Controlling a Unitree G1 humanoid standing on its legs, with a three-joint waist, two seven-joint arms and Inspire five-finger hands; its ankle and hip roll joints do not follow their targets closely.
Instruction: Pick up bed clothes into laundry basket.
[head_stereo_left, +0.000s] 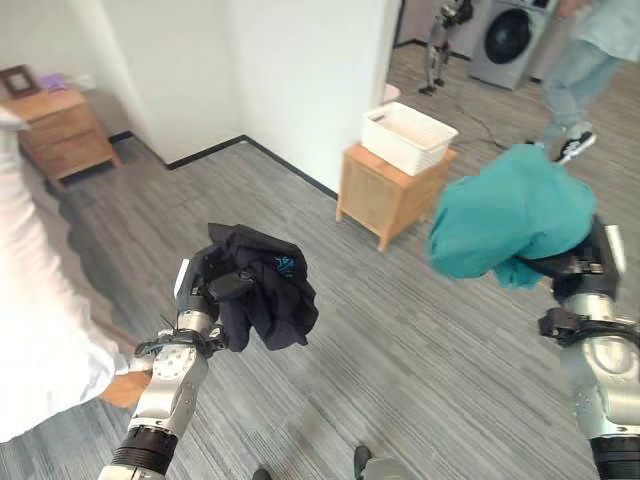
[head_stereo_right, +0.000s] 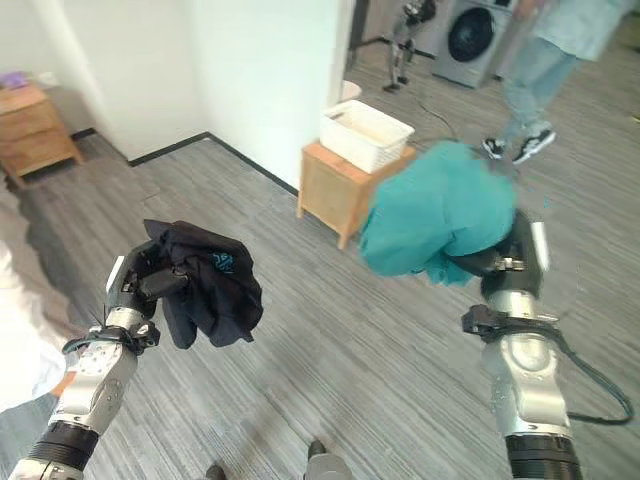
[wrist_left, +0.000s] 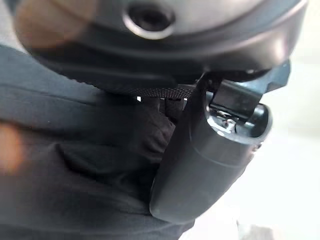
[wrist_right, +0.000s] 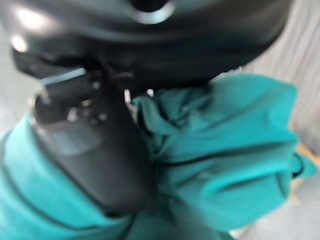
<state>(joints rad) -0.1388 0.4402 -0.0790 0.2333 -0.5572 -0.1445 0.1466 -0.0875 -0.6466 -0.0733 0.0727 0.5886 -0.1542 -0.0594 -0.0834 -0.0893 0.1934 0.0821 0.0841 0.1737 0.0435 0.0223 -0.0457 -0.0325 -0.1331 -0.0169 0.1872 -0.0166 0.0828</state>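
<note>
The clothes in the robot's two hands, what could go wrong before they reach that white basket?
The black garment hangs loose from the left hand and could slip out. The teal garment bulges over the right hand, possibly blocking its sight of the white basket. The basket sits on a small wooden stand, so a clumsy drop might miss it.

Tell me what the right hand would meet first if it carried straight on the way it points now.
Likely the white laundry basket on the wooden stand. The right hand, shut on the teal garment, points that way over bare floor, but depth is hard to judge.
</note>
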